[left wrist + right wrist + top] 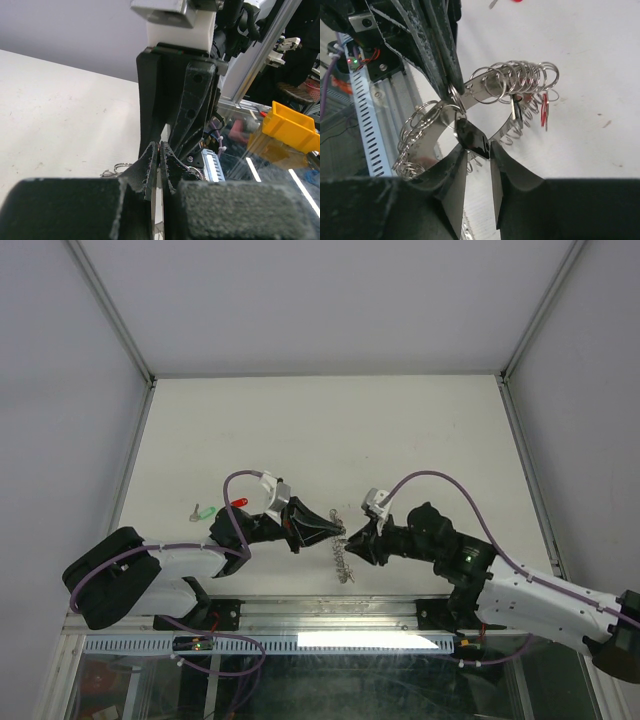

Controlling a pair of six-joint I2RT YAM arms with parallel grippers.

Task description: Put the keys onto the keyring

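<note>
My left jaws are clamped shut on the rim of the keyring (439, 121), holding it on edge just ahead of my right jaws, I judge so its loops (520, 75) face them. Those stand slightly parted with a black key (472, 141) at their tips; whether they press it I cannot tell. A green key (207, 510) lies loose behind my left jaws on the white worktop (420, 430), with pale walls (60, 390) around.

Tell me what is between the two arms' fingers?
The keyring: a flat metal band fringed with small wire rings. The left fingers pinch its rim; a small black piece sits at the right fingers. The right wrist view shows this.
</note>
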